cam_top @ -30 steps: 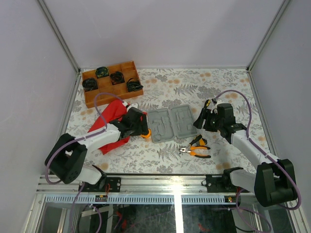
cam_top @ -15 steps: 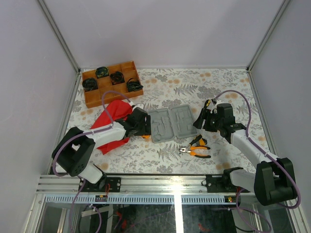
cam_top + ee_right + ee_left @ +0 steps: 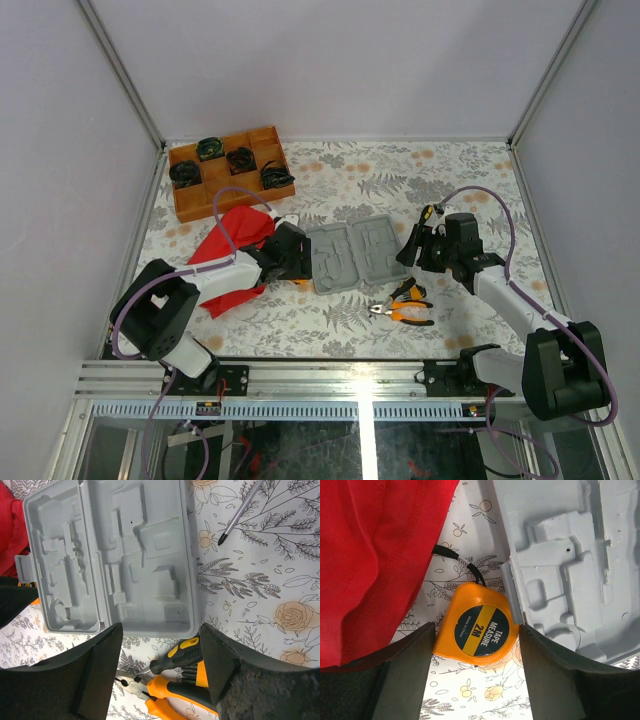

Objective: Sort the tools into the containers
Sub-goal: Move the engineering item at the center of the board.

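1. Table [image 3: 450, 170] with a flower pattern holds everything.
2. The grey tool case [image 3: 352, 256] lies open and flat in the middle. I see no tool in its shaped holes.
3. A red cloth [image 3: 370, 555] lies just left of the case.
4. The left pincer [image 3: 476, 640] is low, with one finger on each side of the orange tape measure [image 3: 479, 625]. Both fingers are very close, but I cannot tell if they pinch it.
5. The right pincer [image 3: 160, 650] is spread wide and holds nothing.
6. The orange pliers [image 3: 170, 700] lie on the table just beside the case.
7. The tape measure lies on the table, right beside the case's left edge. I think the step is grabbing it. Next it needs a firm squeeze, a lift, and a careful drop into the hole that fits it.
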Robot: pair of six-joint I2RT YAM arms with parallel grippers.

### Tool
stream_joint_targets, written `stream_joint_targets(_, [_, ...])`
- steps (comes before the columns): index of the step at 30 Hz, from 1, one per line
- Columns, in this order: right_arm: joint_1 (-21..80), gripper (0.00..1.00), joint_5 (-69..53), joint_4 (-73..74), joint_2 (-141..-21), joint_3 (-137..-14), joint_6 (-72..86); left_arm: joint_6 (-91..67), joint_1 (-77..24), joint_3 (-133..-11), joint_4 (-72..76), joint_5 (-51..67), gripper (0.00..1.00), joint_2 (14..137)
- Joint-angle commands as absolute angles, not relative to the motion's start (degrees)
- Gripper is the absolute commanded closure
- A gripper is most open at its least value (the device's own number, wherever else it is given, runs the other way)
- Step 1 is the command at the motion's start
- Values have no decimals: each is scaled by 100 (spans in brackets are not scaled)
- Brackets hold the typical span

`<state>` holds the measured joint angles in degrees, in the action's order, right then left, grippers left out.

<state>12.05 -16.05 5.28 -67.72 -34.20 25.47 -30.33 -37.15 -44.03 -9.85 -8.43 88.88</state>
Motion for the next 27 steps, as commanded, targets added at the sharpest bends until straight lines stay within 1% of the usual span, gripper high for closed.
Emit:
stream_joint_targets(1, [1246, 30, -1705, 325, -6768, -3441, 2564, -3067, -3753, -4265, -894, -1027, 41, 8926])
stream_joint_targets(8, [1248, 30, -1636, 381, -6665, -3455, 2570, -3520, -3878, -3921, -1267, -1153, 49, 8523])
stream_joint_targets(16, [1253, 30, -1458, 539, -6377, -3445, 2609, -4555, -4568, -3694, -2052, -1709, 49, 8103])
stream_joint_targets(24, [1248, 30, -1118, 853, -6090, -3445, 2593, -5830, -5448, -3418, -2435, -1900, 49, 8015])
stream_joint_targets(26, [1264, 30, -1114, 891, -6053, -3437, 2588, -6042, -5619, -3401, -2482, -1925, 46, 7980])
stream_joint_targets(27, [1264, 30, -1116, 909, -6036, -3422, 2581, -6088, -5701, -3412, -2489, -1935, 42, 7943])
